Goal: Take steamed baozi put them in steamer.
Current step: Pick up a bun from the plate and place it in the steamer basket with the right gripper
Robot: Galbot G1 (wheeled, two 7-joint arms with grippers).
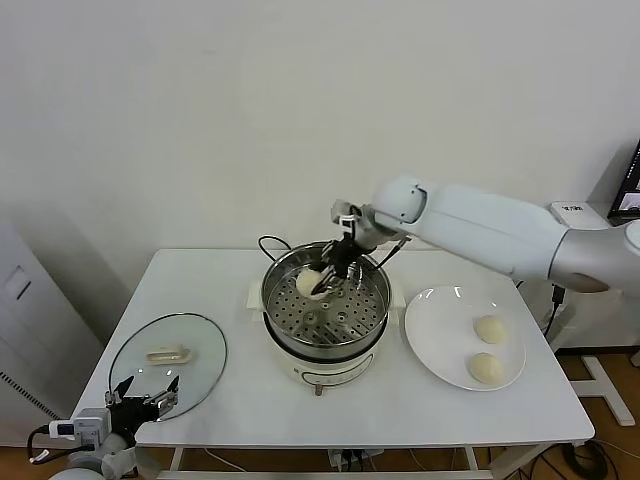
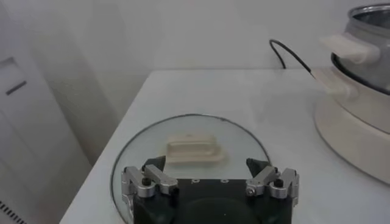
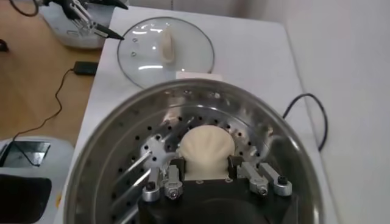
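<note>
The steel steamer stands mid-table on its cream base. My right gripper reaches into it from the right and is shut on a pale baozi at the pot's back left. In the right wrist view the baozi sits squeezed between the fingers over the perforated tray; I cannot tell whether it touches the tray. Two more baozi lie on the white plate. My left gripper waits open at the table's front left corner, holding nothing.
The glass lid with its cream handle lies flat on the table's left side, right in front of the left gripper. A black cord loops behind the steamer. The wall stands close behind the table.
</note>
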